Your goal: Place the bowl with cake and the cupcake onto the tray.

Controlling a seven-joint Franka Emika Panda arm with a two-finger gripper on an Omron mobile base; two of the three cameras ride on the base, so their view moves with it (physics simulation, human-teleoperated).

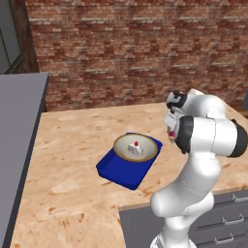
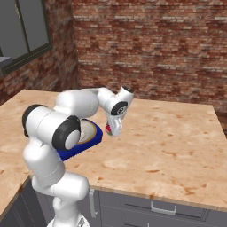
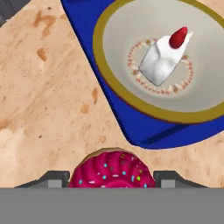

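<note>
The cupcake [image 3: 112,169] is sitting between the parted fingers of the gripper [image 2: 113,131], but the lower edge of the hand view is cutting its base off, so I cannot tell if they are clamping it. Just ahead, the bowl with cake [image 3: 175,65] is lying on the blue tray [image 1: 114,170], overhanging one edge. Open wooden counter [image 2: 168,142] is spreading around, under a brick wall [image 1: 135,43].

bowl with cake [image 1: 135,147], on blue tray [image 1: 116,170]
</note>
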